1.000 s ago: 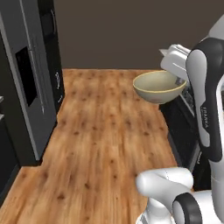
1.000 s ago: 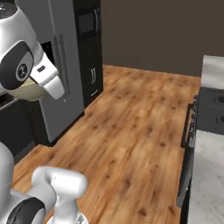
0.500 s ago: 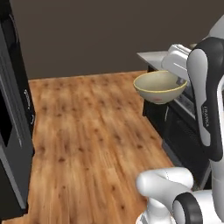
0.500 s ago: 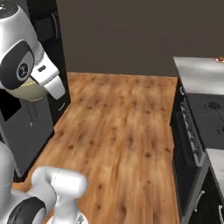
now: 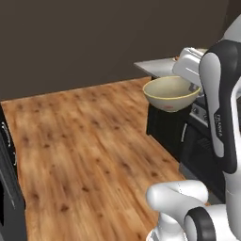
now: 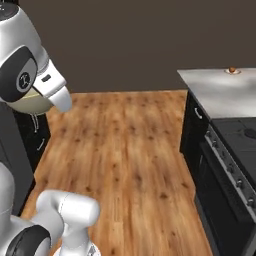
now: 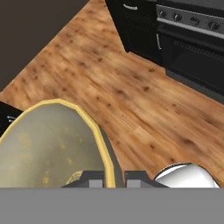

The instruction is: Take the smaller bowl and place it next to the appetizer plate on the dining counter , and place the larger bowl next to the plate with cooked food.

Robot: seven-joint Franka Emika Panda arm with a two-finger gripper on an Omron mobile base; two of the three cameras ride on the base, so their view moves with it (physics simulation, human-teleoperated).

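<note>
Hand view: the gripper [image 7: 114, 177] is clamped on the rim of a cream, yellow-edged ceramic-looking bowl [image 7: 48, 144], one finger inside, one outside. Left base view shows that bowl [image 5: 170, 92] carried level in the air above the wooden plank floor [image 5: 89, 155], near the corner of the grey counter [image 5: 162, 67] beside the black stove [image 6: 235, 150]. Judgement: rigid, smooth, probably slippery and breakable; a one-sided rim pinch lets it tilt, so keep it level.

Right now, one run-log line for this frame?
phase: carrying | gripper: shut on bowl rim | bowl: upright, raised above wood floor | ahead: grey counter, stove at right
</note>
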